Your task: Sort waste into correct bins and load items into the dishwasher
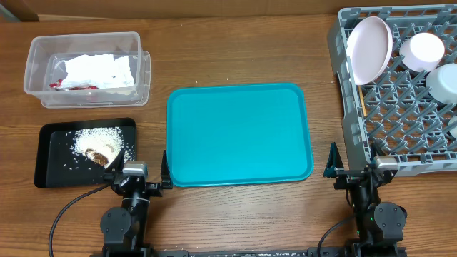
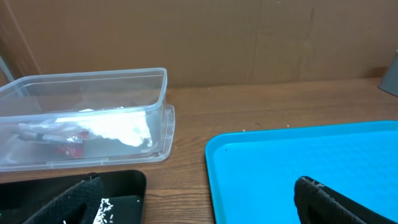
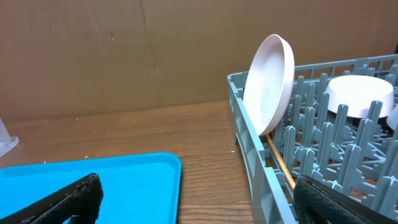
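Crumpled white napkins and a red wrapper lie in the clear tub. Rice crumbs and brown scraps sit in the black tray. In the grey dish rack a pinkish-white round dish stands on edge beside an upturned white bowl and another white bowl. A chopstick lies along the rack's left wall. My left gripper hangs open between the black tray and the teal tray. The right gripper is open at the rack's near left corner. Both hold nothing.
The teal serving tray lies bare mid-table between the two arms. The left wrist view shows the tub ahead to the left and the teal tray to the right. A brown cardboard wall closes off the far side.
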